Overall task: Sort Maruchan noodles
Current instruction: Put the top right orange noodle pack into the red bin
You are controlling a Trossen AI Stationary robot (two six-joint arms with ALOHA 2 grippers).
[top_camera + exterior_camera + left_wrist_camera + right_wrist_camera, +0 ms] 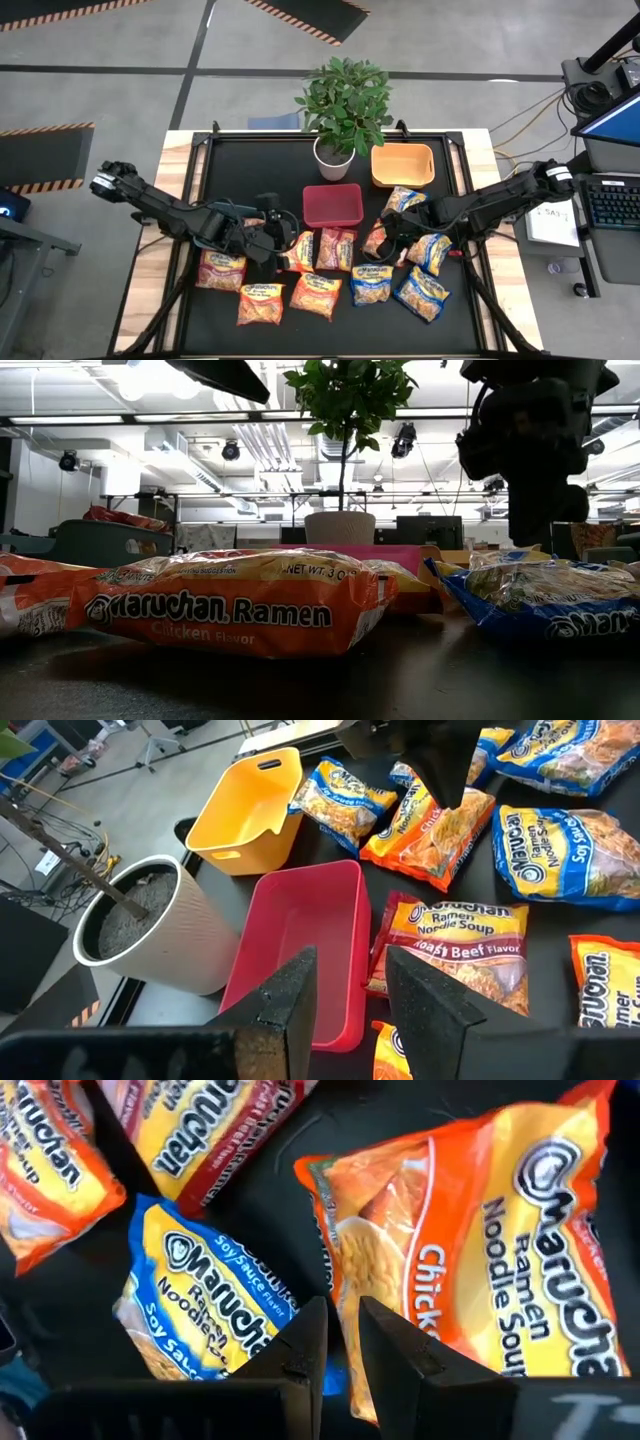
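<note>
My left gripper (283, 245) hangs high over the black mat (230, 165), just in front of the red bin (333, 204) and near the left end of the packets. Its fingers (290, 1010) stand a little apart with nothing between them; beyond them I see the red bin, the white plant pot (150, 925) and the yellow bin (245, 810).

The noodle packets (318, 295) lie flat on the mat in a loose spread along its front half, none in either bin. On the left are orange ones, among them a chicken packet (235, 615) close to the low camera; a red-and-yellow beef packet (455, 945) lies just beside the red bin. Toward the right the blue-and-yellow soy sauce packets (372, 285) gather in front of the yellow bin.

My right gripper (392, 236) is down among those right-hand packets, in front of the yellow bin. Its fingers (300, 1350) are nearly pressed together, a thin gap showing, gripping nothing; below them lie a blue soy sauce packet (205, 1305) and an orange chicken packet (470, 1245).
</note>
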